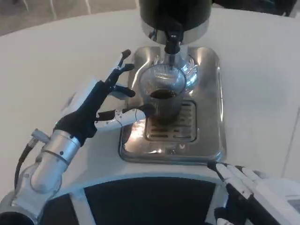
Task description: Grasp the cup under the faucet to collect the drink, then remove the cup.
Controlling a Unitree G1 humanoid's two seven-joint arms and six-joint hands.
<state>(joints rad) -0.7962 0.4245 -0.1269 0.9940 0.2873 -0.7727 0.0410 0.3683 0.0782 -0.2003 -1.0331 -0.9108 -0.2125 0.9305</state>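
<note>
Cup (164, 93) under faucet (172, 42), partly filled (dark drink); left hand (105, 101) spread beside it, ungrasped; removal pending.

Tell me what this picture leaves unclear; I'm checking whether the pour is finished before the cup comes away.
- Dispenser: top cut off by the upper edge of the head view.
- Faucet flow: too blurred to tell.
- Left hand on the cup: the cup hides any far-side contact.
- Right hand: cut off by the bottom edge.
</note>
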